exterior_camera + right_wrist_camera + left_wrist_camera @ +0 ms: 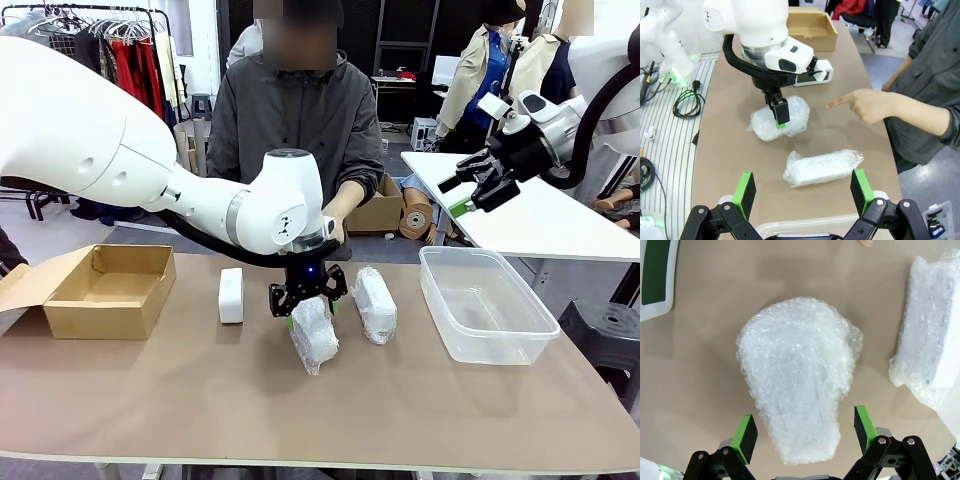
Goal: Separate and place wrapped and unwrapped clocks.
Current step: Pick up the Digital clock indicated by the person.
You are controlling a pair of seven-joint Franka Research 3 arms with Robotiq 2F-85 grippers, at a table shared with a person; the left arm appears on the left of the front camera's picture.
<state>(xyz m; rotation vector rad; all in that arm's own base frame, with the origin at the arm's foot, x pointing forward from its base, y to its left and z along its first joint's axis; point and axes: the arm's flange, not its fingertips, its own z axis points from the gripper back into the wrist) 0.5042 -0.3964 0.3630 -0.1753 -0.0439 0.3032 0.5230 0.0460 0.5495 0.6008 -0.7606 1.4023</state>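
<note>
Left end effector (312, 312) straddles wrapped clock (315, 342) — lying near-to-far.

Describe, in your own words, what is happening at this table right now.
The left tool, jaws open, straddles one wrapped clock mid-table but is not closed on it. The second wrapped clock lies just beside it. The bare clock lies nearer the cardboard box. The person's hand points towards the wrapped clocks. The right tool hangs open and empty, raised well above the table on the side of the clear plastic tub. No clock is in either container yet.
</note>
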